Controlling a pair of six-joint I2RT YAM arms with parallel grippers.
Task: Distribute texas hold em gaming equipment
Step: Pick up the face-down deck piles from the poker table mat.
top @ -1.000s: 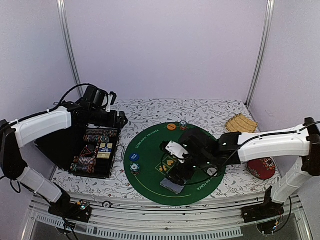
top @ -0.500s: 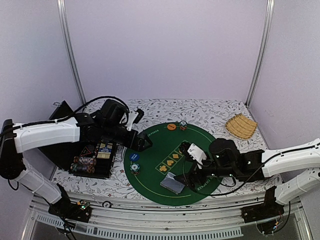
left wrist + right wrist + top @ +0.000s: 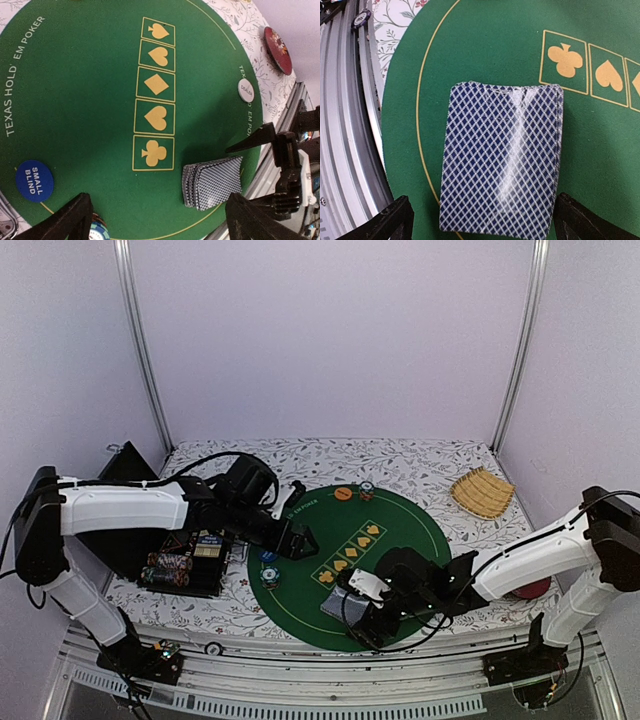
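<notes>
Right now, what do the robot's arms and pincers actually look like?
The left arm and right arm have smooth white shells over black joints. Thin black cables loop along them. The left pincer and right pincer are black, each with two tapering fingers; a white block sits behind the right pincer.

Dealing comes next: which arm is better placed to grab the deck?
Right. The right gripper hangs open directly over the deck; the left gripper hovers farther off, by the blue button.
</notes>
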